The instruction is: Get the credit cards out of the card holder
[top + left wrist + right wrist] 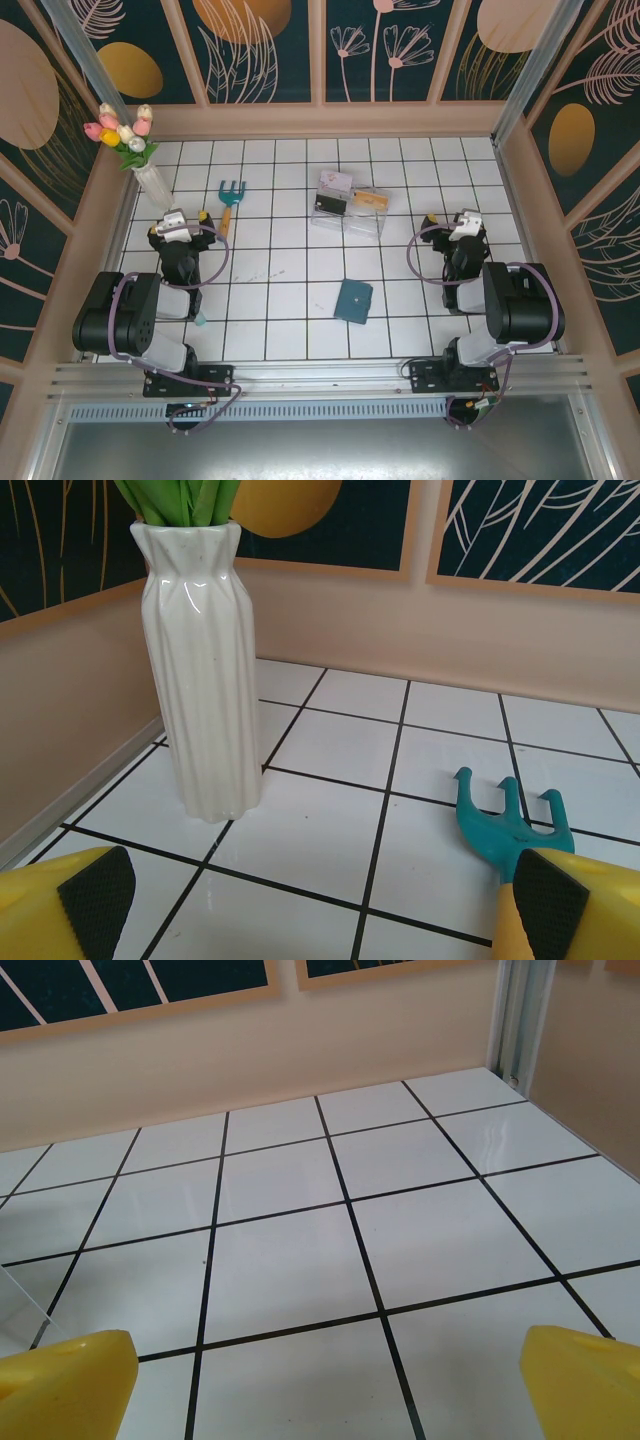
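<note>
White tiles [290, 270] cover the table, boxed in by flower-patterned walls. At the far left a vase [155, 182] stands upright. Just beside it is the left gripper [186, 214], jaws spread wide and holding nothing. Its wrist view shows the vase [205, 670] ahead to the left and a teal rake [512, 820] lying near the right finger [550, 905].

The holder [353, 300], a clear stand, is open at the far middle of the table, roughly between the two arms and well apart from both grippers. It sits slightly farther back than each gripper and inward of it. The cards are in plain view inside. In front of it, toward the near edge, is a flat blue object.

On the right, the right gripper [456, 217] is likewise fully open and empty, with bare tiles between its fingers [585, 1375] in the wrist view.

The first step looks to be reaching the holder. It would go best with one arm steadying the holder while the other pulls each card out by its edge. A clear stand on slick tile may slide.
</note>
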